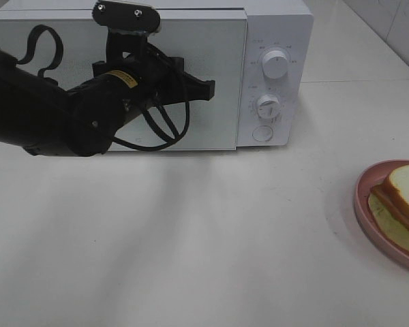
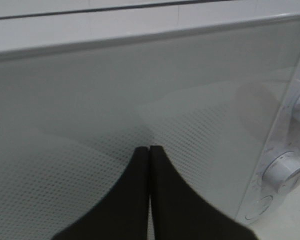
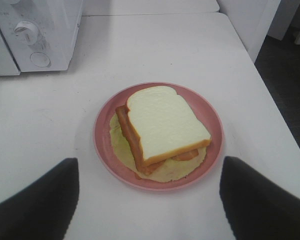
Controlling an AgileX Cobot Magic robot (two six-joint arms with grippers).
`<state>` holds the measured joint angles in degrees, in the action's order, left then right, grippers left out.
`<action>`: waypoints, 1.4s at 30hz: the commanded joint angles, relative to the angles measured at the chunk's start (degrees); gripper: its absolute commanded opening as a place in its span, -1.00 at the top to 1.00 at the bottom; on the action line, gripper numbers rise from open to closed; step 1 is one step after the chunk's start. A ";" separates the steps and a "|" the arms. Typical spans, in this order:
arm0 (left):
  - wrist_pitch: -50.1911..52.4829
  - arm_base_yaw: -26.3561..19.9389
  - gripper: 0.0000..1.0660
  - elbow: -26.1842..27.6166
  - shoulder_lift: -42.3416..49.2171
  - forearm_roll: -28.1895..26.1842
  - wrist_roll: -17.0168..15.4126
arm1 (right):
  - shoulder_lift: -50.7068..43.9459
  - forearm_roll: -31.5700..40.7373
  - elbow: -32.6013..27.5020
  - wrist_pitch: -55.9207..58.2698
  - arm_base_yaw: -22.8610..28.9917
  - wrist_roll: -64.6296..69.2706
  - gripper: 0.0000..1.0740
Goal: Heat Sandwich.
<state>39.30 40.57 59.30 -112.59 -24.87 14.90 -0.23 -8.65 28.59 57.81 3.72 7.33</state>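
The sandwich (image 1: 403, 194) lies on a round pink plate (image 1: 362, 204) at the table's right edge. It has white bread with tan crust and a brownish and pale yellow filling. In the right wrist view the sandwich (image 3: 165, 122) and the plate (image 3: 102, 135) lie just ahead of my right gripper (image 3: 149, 165), which is open wide and empty. The white microwave (image 1: 273, 27) stands at the back with its door (image 1: 218, 129) closed. My left gripper (image 1: 208, 87) is shut and empty, close in front of the door (image 2: 90, 110). Its fingertips (image 2: 140, 155) are pressed together.
The microwave's control panel holds two knobs (image 1: 276, 66) (image 1: 268, 105) and a round button (image 1: 262, 133) to the right of the door. The white table (image 1: 191, 238) ends at its right edge near the plate, with dark floor beyond (image 3: 290, 75).
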 commanded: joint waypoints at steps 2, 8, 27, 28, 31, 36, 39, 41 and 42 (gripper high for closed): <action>1.83 -0.97 1.00 3.55 -1.20 -2.92 1.32 | -1.55 0.11 -0.06 -0.69 -0.46 -0.69 -0.40; 0.29 -0.97 1.00 8.02 -3.44 -7.10 5.50 | -1.55 0.11 -0.06 -0.69 -0.46 -0.69 -0.40; -5.50 1.20 1.00 2.01 0.34 -7.62 6.65 | -1.55 0.11 -0.06 -0.69 -0.46 -0.69 -0.40; -5.56 1.43 1.00 1.38 0.97 -7.62 6.65 | -1.55 0.11 -0.06 -0.69 -0.46 -0.69 -0.40; -6.30 1.83 1.00 -0.97 3.21 -7.62 6.65 | -1.55 0.11 -0.06 -0.69 -0.46 -0.69 -0.40; -16.10 2.01 1.00 -3.44 7.56 -7.56 6.65 | -1.55 0.11 -0.06 -0.69 -0.46 -0.69 -0.40; -23.09 2.01 0.74 -4.53 9.68 -7.51 6.65 | -1.55 0.11 -0.06 -0.69 -0.46 -0.69 -0.40; -27.79 2.01 0.22 -4.87 11.00 -7.51 6.65 | -1.55 0.11 -0.06 -0.69 -0.46 -0.69 -0.40; -30.14 2.01 -0.06 -4.87 11.75 -7.51 6.65 | -1.55 0.11 -0.06 -0.69 -0.46 -0.69 -0.40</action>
<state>11.23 42.23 54.60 -101.81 -32.26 21.37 -0.23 -8.59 28.59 57.81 3.72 7.33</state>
